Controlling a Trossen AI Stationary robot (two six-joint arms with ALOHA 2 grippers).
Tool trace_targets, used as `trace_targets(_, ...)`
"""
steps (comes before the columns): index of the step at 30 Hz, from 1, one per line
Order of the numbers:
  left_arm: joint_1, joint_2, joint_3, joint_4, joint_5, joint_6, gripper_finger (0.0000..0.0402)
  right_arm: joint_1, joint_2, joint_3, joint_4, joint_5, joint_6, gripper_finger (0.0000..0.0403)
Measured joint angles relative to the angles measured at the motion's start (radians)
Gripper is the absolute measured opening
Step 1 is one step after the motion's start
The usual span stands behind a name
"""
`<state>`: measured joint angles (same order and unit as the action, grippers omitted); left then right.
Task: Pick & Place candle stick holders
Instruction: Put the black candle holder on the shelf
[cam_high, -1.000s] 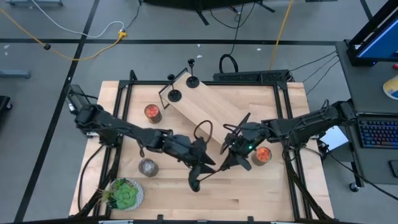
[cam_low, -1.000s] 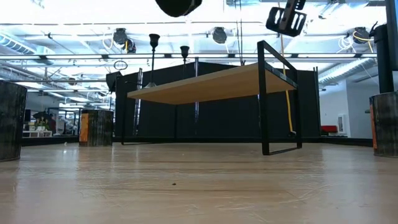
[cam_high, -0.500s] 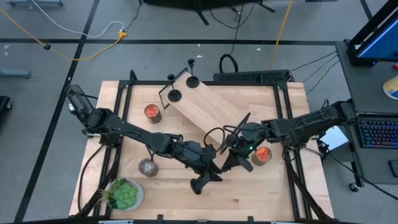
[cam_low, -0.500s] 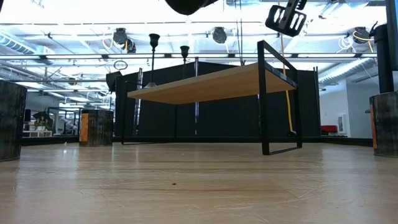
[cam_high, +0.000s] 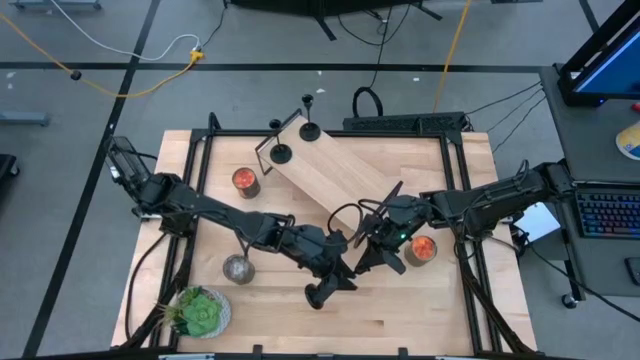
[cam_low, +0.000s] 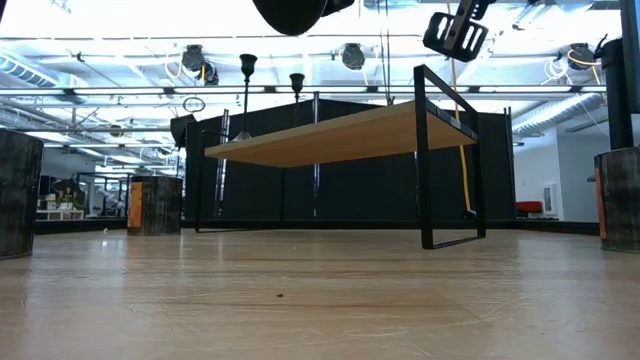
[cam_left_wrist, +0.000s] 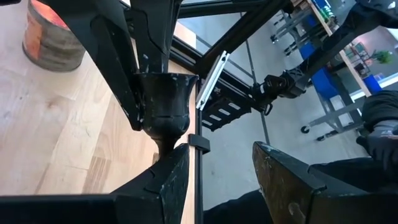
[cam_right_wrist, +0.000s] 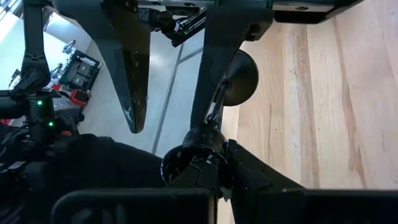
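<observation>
**High view.**
- Desk (cam_high: 440, 300), pale wood, in a black frame.
- Raised wooden shelf (cam_high: 335, 180), set at an angle across the desk's far half.
- First standing holder (cam_high: 281, 153) and second standing holder (cam_high: 311, 130), both upright at the shelf's far end and close together.
- Left end effector (cam_high: 345, 270) and right end effector (cam_high: 362, 258), meeting nearly tip to tip in mid-desk, beside the shelf's near end. The dark parts overlap there, so the piece between them cannot be picked out.
- Red-topped jar (cam_high: 245, 181), left of the shelf.
- Second red-topped jar (cam_high: 423, 249), just beside the right end effector.
- Grey jar (cam_high: 238, 268) and leafy plant (cam_high: 203, 312), at the near left.

**Low view.**
- Shelf standing on black legs, both standing holders upright on it.
- Dark arm parts along the top edge, above the desk.

**Left wrist view.**
- Left end effector's fingers (cam_left_wrist: 171, 183), part open.
- Candle stick holder (cam_left_wrist: 163, 106), in the air, its cup pinched between the right end effector's fingers and its stem lying against one left finger.

**Right wrist view.**
- The cup sits at the right end effector's tips.
- The stem runs out to the round base, alongside one of the left fingers.
</observation>
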<state>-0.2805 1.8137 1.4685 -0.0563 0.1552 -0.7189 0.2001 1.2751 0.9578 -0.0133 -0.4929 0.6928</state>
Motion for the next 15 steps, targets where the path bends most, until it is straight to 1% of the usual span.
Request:
trace_targets(8, 0.021, -0.007, 0.002, -0.079, 0.013, 0.002, 0.0186, -0.001, 0.001, -0.001, -0.023, 0.017, 0.002, 0.0005)
trace_targets(12, 0.034, -0.020, 0.000, -0.105, -0.033, 0.017, 0.0187, 0.007, -0.001, 0.001, -0.020, -0.030, 0.001, 0.0005)
trace_targets(15, 0.044, -0.029, -0.003, -0.154, -0.057, 0.021, 0.0187, 0.007, -0.004, 0.002, -0.019, -0.039, 0.001, 0.0005)
